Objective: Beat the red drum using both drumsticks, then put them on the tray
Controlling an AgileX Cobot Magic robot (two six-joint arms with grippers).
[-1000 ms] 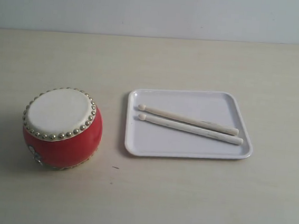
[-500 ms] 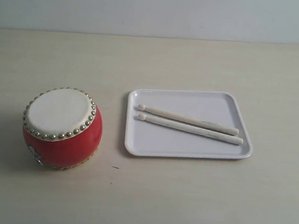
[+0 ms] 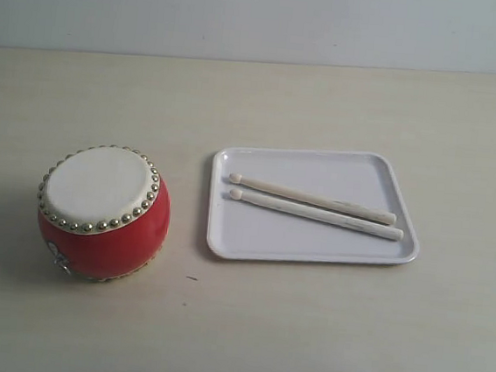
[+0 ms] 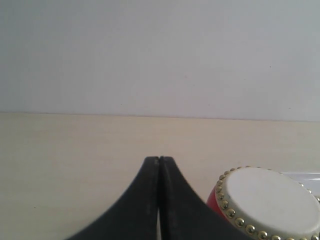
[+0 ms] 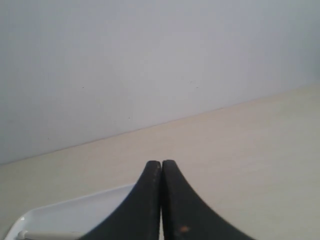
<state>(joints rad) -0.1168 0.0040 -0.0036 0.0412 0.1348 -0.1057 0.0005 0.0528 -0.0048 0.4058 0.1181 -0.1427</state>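
on tray (image 3: 312, 247): both drumsticks (image 3: 316, 206) side by side, w/ red drum (image 3: 104, 225) left.

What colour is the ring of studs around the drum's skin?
Brass-gold, shiny round studs circling the cream skin of the red drum. Clearest in the left wrist view.

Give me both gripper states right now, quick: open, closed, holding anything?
Left gripper: closed, jaws pressed together, holding nothing.
Right gripper: closed, jaws pressed together, holding nothing.
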